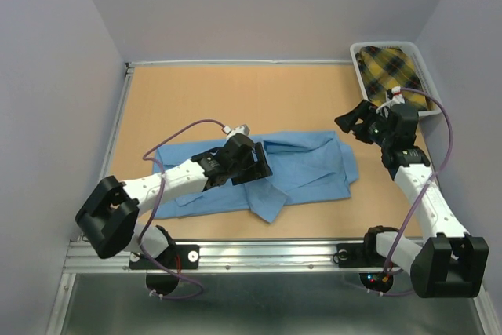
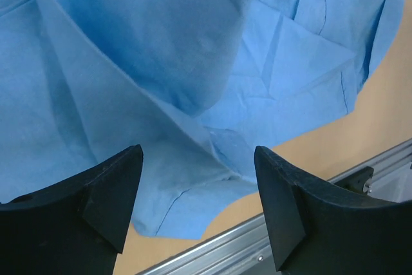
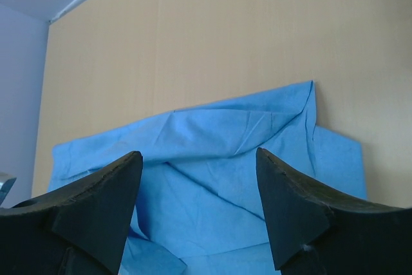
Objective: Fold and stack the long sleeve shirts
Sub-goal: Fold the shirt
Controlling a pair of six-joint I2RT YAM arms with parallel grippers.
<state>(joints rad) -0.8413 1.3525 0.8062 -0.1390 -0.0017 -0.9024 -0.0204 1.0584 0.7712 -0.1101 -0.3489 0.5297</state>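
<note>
Mid-fold, I judge: my left gripper [image 2: 198,156] and right gripper [image 3: 199,159] gape empty; the blue shirt [image 1: 314,164] next needs an edge grasp.

wooden table [image 1: 196,92] bears a blue shirt [image 1: 314,166] (rumpled) and tray [image 1: 383,45].

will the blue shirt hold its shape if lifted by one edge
Probably floppy: the light blue shirt lies in creased, overlapping folds, so it would likely sag from one pinch. Pushed, it would probably bunch rather than slide whole on the table.
</note>
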